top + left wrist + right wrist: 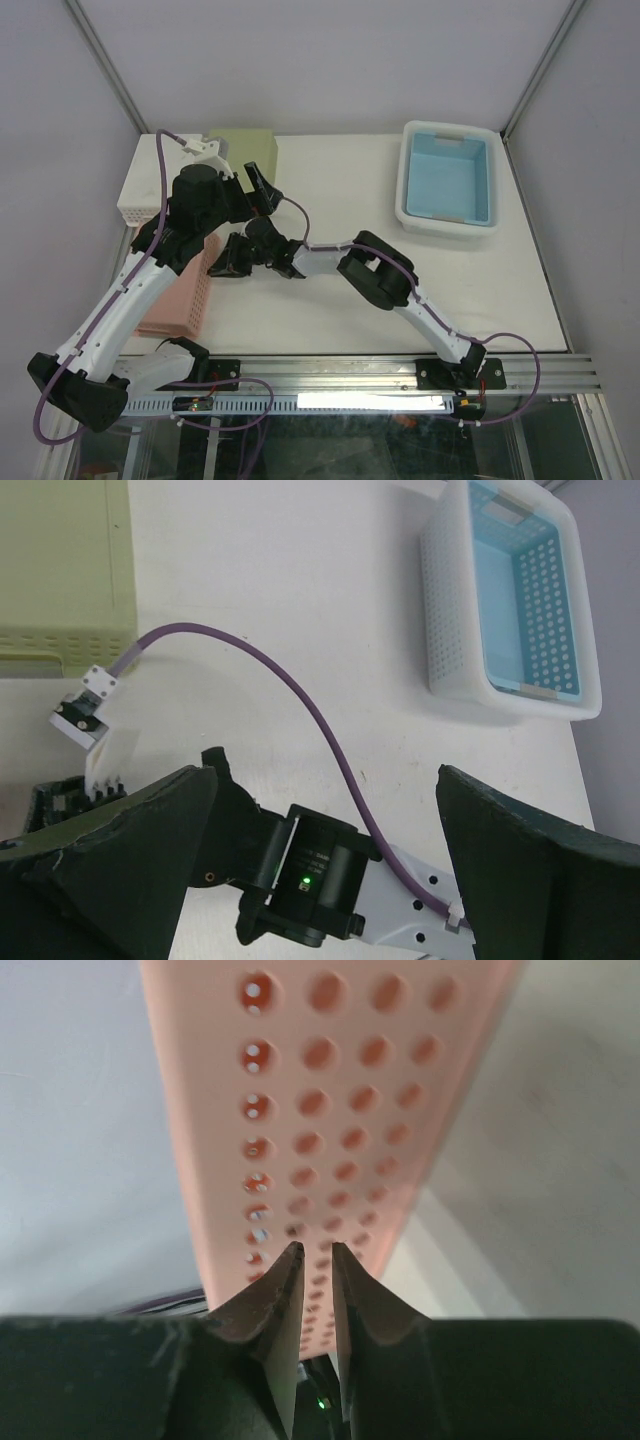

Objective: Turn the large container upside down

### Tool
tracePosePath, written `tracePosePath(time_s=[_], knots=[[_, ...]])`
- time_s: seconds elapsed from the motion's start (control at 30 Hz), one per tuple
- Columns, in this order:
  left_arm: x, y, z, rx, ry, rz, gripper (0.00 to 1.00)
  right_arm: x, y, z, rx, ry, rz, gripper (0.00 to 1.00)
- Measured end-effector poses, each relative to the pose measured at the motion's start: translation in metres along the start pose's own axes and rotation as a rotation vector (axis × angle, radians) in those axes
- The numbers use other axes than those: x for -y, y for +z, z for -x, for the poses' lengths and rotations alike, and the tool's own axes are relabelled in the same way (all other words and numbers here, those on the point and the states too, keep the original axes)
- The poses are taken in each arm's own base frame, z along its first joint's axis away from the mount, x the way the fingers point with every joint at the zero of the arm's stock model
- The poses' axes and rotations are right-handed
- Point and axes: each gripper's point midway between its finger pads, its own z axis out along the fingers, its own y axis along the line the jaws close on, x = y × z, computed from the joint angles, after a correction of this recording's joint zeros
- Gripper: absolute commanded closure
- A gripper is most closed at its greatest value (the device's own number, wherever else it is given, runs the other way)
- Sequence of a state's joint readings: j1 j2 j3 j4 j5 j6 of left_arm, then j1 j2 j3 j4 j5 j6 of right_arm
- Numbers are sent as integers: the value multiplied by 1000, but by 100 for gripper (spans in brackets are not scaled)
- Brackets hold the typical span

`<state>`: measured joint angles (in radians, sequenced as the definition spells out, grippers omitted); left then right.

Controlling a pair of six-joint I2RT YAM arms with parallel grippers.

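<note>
The large container is a pink perforated basket [178,300] at the left of the table, partly hidden under my left arm. My right gripper [222,265] reaches across to its far right corner. In the right wrist view the pink wall with its rows of holes [330,1080] fills the frame, and my right gripper [317,1252] is shut in front of it with only a thin slot between the jaws. My left gripper [262,190] hangs above the table behind it, jaws wide open and holding nothing. In the left wrist view, my left gripper [325,860] looks down on the right arm's wrist.
A pale green box [245,152] stands at the back left, with a small white perforated basket [138,200] to its left. A white basket with a blue inside [447,180] sits upright at the back right. A purple cable [300,710] loops over the white table.
</note>
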<state>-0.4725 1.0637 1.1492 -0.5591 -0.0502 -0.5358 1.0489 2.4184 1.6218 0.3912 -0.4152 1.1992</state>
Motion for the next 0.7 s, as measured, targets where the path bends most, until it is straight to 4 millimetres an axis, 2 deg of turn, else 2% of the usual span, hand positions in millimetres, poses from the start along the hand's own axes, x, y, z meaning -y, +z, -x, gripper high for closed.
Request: tracePosePath(time_s=[0.17, 0.33, 0.5, 0.7], knots=[[0, 0, 0, 1, 0, -1, 1, -25, 26, 16, 25, -23, 54, 79], [2, -2, 3, 8, 0, -5, 1, -37, 44, 13, 22, -31, 80, 79], [3, -3, 5, 12, 0, -7, 1, -32, 49, 8, 10, -13, 72, 79], [4, -4, 6, 16, 0, -10, 1, -16, 51, 3, 0, 6, 44, 79]])
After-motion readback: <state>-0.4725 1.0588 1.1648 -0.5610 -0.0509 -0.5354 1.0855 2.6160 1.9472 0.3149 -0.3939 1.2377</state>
